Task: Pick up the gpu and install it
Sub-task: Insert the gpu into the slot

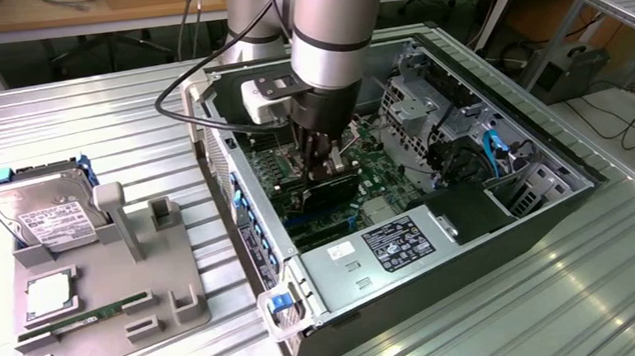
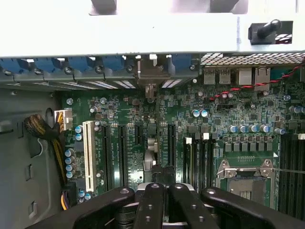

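My gripper (image 1: pixel 326 171) reaches down into the open computer case (image 1: pixel 536 144) and is shut on the gpu (image 1: pixel 324 196), a flat black card held upright just over the green motherboard (image 1: pixel 379 178). In the wrist view the gripper (image 2: pixel 164 185) has its black fingers (image 2: pixel 151 202) pressed together on the card. The gpu (image 2: pixel 151 145) shows edge-on, running along the row of black expansion slots (image 2: pixel 170 138). Its silver end bracket (image 2: pixel 150 76) sits at the case's rear slot openings. I cannot tell whether the card's connector is seated in a slot.
A grey fixture (image 1: pixel 171 311) at the exterior view's left holds a hard drive (image 1: pixel 38 216), a CPU (image 1: pixel 49 295) and a green RAM stick (image 1: pixel 88 312). Inside the case are the power supply (image 1: pixel 404 243), a drive cage (image 1: pixel 418 97), blue cables (image 1: pixel 493 155) and the empty CPU socket (image 2: pixel 245 179).
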Motion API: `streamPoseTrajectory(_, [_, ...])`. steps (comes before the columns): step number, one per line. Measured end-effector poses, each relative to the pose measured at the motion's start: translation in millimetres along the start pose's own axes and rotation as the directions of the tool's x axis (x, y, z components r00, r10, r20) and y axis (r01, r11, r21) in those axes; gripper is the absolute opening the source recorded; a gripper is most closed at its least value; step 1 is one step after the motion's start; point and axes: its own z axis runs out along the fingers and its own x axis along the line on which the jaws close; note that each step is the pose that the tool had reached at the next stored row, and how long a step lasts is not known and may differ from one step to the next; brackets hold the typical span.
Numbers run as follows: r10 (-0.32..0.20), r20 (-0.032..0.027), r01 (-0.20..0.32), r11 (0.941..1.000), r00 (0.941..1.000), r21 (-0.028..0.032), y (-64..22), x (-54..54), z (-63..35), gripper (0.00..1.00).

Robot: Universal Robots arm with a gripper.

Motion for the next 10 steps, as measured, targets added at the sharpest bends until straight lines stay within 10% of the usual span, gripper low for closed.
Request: streamPoseTrajectory(10, [-0.001, -0.0048, 0.001, 1.0, 1.0, -0.0013, 0.2, -0.3, 4.4, 0.11])
